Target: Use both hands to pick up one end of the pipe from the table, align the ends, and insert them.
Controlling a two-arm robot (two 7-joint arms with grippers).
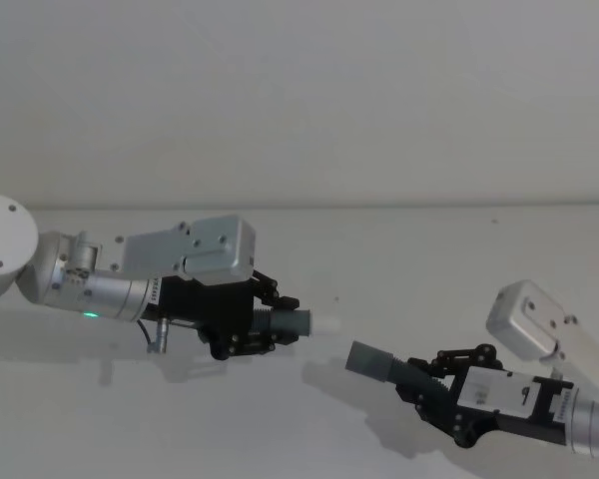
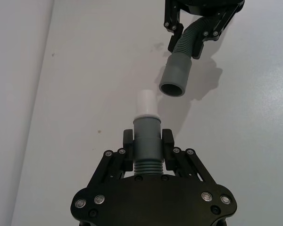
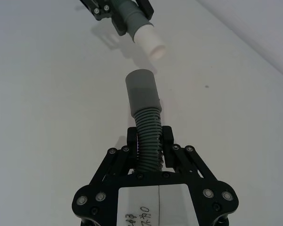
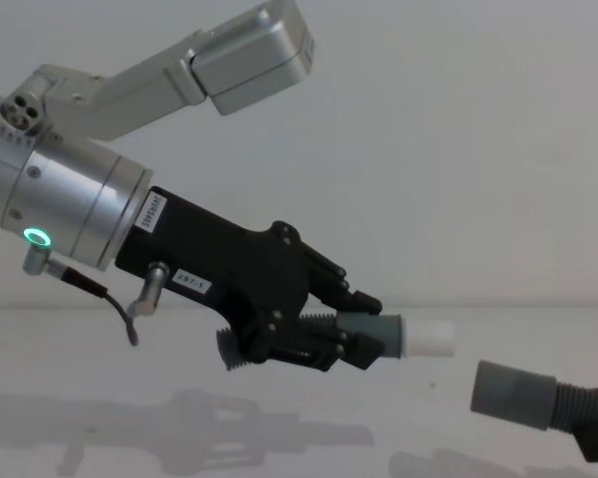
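My left gripper [image 1: 272, 321] is shut on the pipe's grey cuff [image 2: 146, 136], whose narrow white tip [image 1: 326, 323] points to the right. My right gripper [image 1: 434, 385] is shut on the corrugated hose [image 3: 148, 136] just behind the plain grey cuff [image 1: 370, 360], which points left. Both ends hang above the white table [image 1: 429, 259]. A short gap separates them, and the plain cuff [image 4: 513, 391] sits a little lower than the white tip [image 4: 430, 339]. The open mouth of the plain cuff [image 2: 175, 75] faces the tip [image 2: 147, 102] slightly off line. The rest of the pipe is partly hidden behind the grippers.
The left arm's silver wrist with a green ring light [image 4: 37, 237] comes in from the left. The right arm's silver link [image 1: 539, 324] sits at the lower right. The table's far edge [image 1: 379, 206] meets a plain wall.
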